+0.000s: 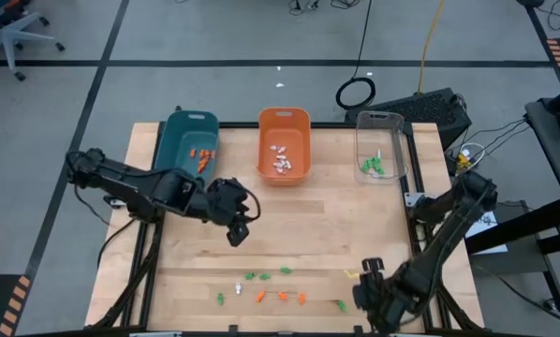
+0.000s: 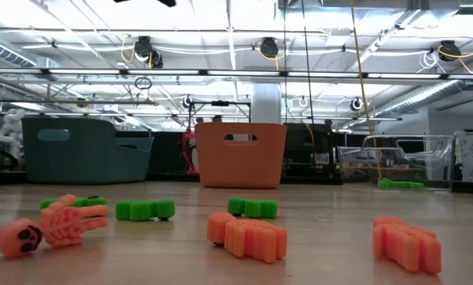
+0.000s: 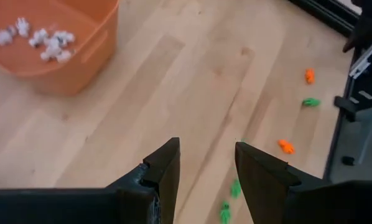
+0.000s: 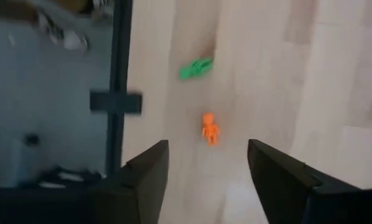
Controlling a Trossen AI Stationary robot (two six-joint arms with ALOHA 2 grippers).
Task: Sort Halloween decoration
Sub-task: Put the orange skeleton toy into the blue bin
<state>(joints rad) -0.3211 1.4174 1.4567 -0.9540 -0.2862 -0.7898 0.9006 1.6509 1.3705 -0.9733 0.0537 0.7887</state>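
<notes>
A pale wooden table (image 1: 289,225) stands on a grey floor (image 1: 261,33). Halloween decoration (image 1: 261,296) lies loose along the table's near edge, well apart from the orange bin (image 1: 285,126). The left gripper (image 1: 235,225) hovers near that bin, fingers parted, empty. The right gripper (image 1: 366,281) sits beyond the trinket row, half open, empty.

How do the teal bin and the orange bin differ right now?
The teal bin stands at the table's far left; the orange bin stands in the middle. The teal bin holds orange trinkets, the orange bin white trinkets. In the low view the teal bin looks wider. Both stand upright along the far edge.
</notes>
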